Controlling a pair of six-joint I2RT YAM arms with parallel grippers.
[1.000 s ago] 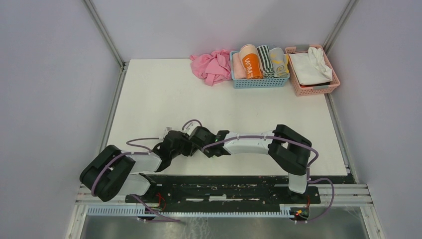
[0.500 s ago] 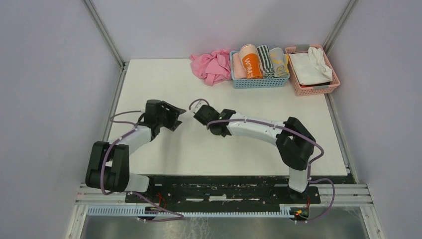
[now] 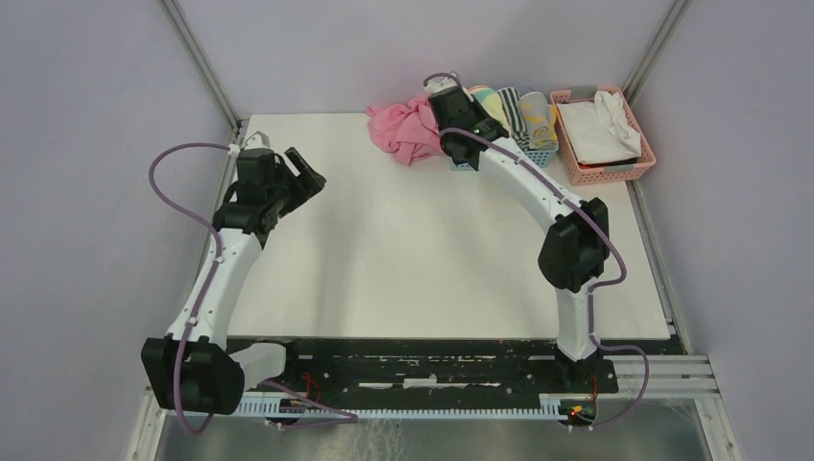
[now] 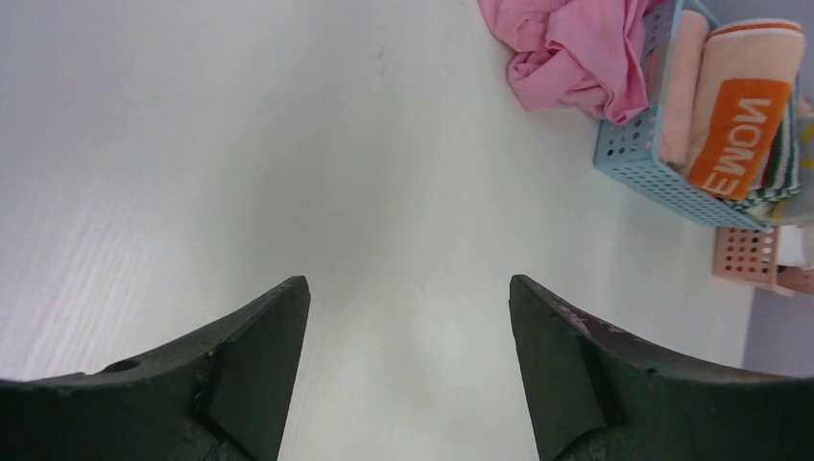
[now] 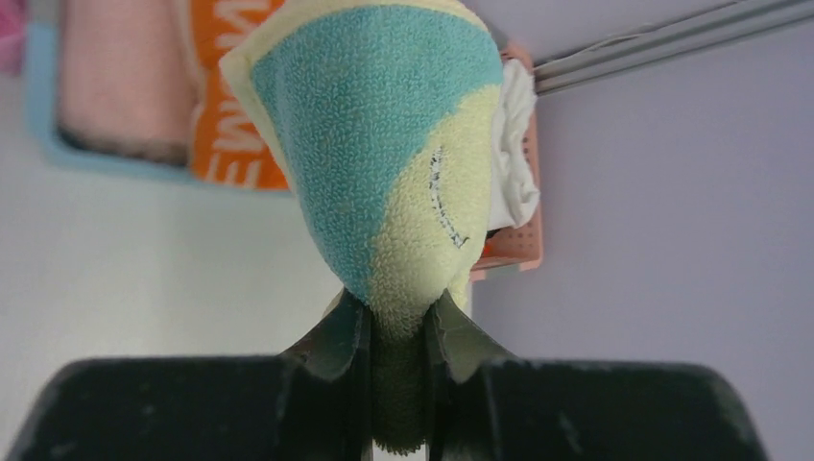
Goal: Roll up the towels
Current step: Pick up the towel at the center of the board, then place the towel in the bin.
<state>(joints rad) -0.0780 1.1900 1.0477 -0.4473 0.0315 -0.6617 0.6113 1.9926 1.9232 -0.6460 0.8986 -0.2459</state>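
Note:
My right gripper [image 5: 398,331] is shut on a pale yellow towel with a teal figure [image 5: 384,144], bunched into a roll that sticks out ahead of the fingers. From the top view, that gripper [image 3: 453,104] hangs over the left end of the blue basket [image 3: 538,154] at the table's back, and the yellow towel [image 3: 484,96] shows beside it. A light grey towel with yellow marks [image 3: 539,117] lies rolled in the same basket. My left gripper [image 3: 305,175] is open over the bare far-left tabletop, nothing between its fingers [image 4: 259,346].
A plain pink cloth [image 3: 408,125] lies crumpled left of the blue basket [image 4: 643,163]. The basket also holds rolled towels, one orange with white letters [image 4: 744,134] and one striped [image 3: 509,104]. A pink basket [image 3: 605,165] with white cloth [image 3: 600,125] stands at the back right.
Both arms left the near middle of the table. The left swung out to the far left and opened. The right reached back over the blue basket with the yellow towel.

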